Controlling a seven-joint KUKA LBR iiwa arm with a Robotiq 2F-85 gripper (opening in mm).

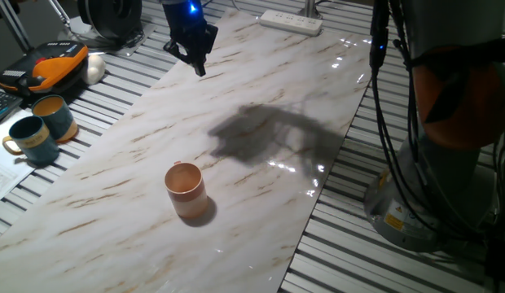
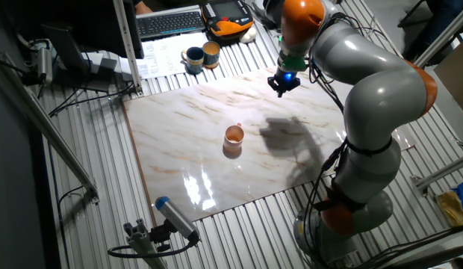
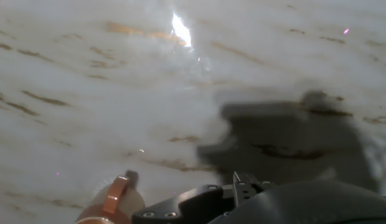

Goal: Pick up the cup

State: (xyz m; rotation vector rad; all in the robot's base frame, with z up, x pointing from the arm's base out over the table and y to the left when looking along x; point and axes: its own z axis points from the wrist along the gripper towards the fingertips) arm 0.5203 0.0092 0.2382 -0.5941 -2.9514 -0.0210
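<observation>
The cup (image 1: 186,190) is a small pinkish-tan cylinder with a small handle, standing upright on the marble tabletop (image 1: 261,89). In the other fixed view the cup (image 2: 234,135) sits near the middle of the slab. My gripper (image 1: 199,68) hangs well above the far end of the table, far from the cup, with nothing in it. From the other side the gripper (image 2: 281,91) points down over the slab's back edge. In the hand view the cup's handle and part of its body show at the bottom left, beside dark hand parts. The fingers are too dark to separate.
Two teal mugs, one dark mug (image 1: 31,140) and one with an orange inside (image 1: 54,115), stand off the slab at the left. A power strip (image 1: 292,21) lies at the far end. An orange-black device (image 1: 53,65) sits behind the mugs. The arm's base (image 2: 351,209) stands right of the table.
</observation>
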